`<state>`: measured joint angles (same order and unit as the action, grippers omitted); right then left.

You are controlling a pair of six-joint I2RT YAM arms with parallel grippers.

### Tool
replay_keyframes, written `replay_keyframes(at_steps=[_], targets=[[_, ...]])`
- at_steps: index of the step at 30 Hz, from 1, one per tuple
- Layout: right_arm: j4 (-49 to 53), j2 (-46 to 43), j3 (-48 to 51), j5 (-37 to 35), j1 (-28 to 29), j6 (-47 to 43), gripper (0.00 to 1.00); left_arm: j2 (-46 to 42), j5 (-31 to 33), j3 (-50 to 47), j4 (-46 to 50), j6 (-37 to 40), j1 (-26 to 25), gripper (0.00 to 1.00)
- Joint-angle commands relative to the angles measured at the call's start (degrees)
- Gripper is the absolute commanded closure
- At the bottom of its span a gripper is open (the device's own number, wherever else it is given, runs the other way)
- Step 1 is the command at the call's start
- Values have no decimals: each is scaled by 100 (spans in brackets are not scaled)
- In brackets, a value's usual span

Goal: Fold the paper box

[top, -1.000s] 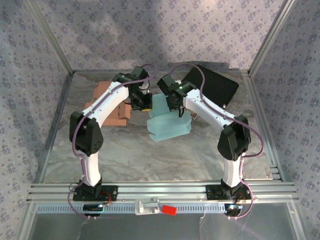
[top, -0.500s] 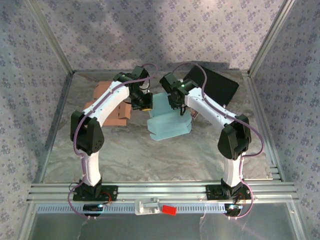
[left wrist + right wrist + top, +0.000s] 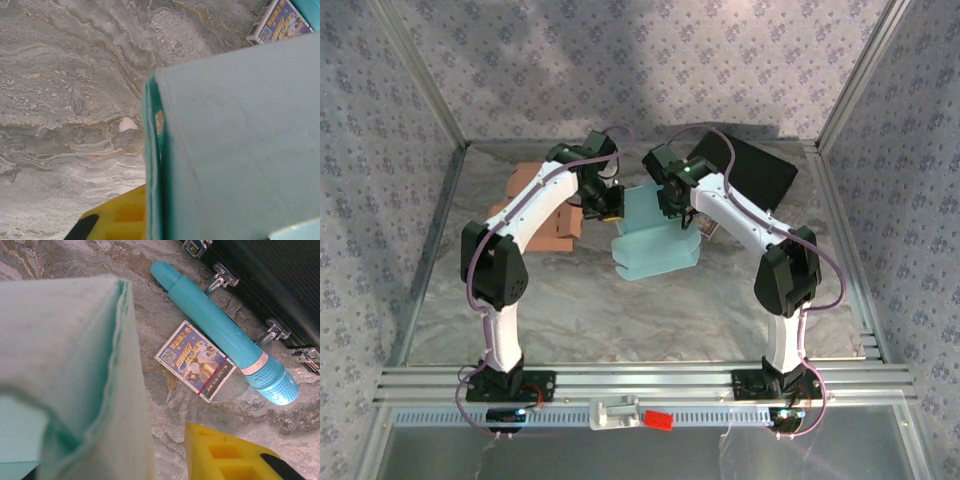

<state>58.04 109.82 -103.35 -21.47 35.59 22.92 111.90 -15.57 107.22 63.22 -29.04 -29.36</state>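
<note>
The teal paper box [image 3: 655,240] stands part-folded in the middle of the table. My left gripper [image 3: 610,205] is at its left wall; in the left wrist view a yellow finger [image 3: 117,217] presses against the thin doubled edge of the box [image 3: 235,150], shut on it. My right gripper [image 3: 675,200] hangs over the box's far right side. In the right wrist view its yellow finger [image 3: 230,455] stands apart from the box wall [image 3: 75,355], with bare table between them, so it is open. Its other finger is hidden behind the paper.
A blue tube [image 3: 225,335] and a small printed card box [image 3: 195,361] lie right of the paper box. A black case [image 3: 745,170] sits at the back right. Brown cardboard pieces [image 3: 535,200] lie at the back left, behind my left arm.
My right gripper has opened and let go of the box's right wall. The left gripper keeps its hold. The box has shifted slightly.
</note>
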Motion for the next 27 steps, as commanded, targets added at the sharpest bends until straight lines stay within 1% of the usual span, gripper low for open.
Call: replay_keyframes(at_steps=[1, 3, 4, 8, 10, 12, 16, 18, 19, 22, 27], targets=[[124, 101, -159, -44, -44, -9, 71, 113, -41, 242, 190, 38, 25, 100], [176, 71, -153, -189, -48, 35, 85, 113, -42, 239, 191, 37, 20, 100], [216, 72, -176, -293, -53, 44, 90, 113, -38, 250, 191, 39, 21, 100], [406, 179, -348, -687, -8, -27, 100, 122, -48, 269, 208, 47, 20, 100], [619, 277, -478, -979, 69, 15, 100, 126, -39, 287, 216, 44, 19, 100], [708, 312, -535, -1119, 128, 61, 100, 128, -30, 299, 217, 38, 20, 100], [646, 253, -445, -939, 152, 133, 100, 132, -42, 212, 163, 12, 20, 100], [615, 226, -340, -825, 157, 164, 100, 88, -88, 28, -7, -21, 21, 100], [579, 203, -238, -735, 162, 188, 100, 41, -155, -168, -215, -47, 23, 100], [260, 1, 386, -320, 150, 367, 100, -127, -319, -856, -848, -107, 9, 95], [-294, -252, 1501, -36, 199, 783, 100, -324, -392, -2035, -1743, -262, -43, 93]])
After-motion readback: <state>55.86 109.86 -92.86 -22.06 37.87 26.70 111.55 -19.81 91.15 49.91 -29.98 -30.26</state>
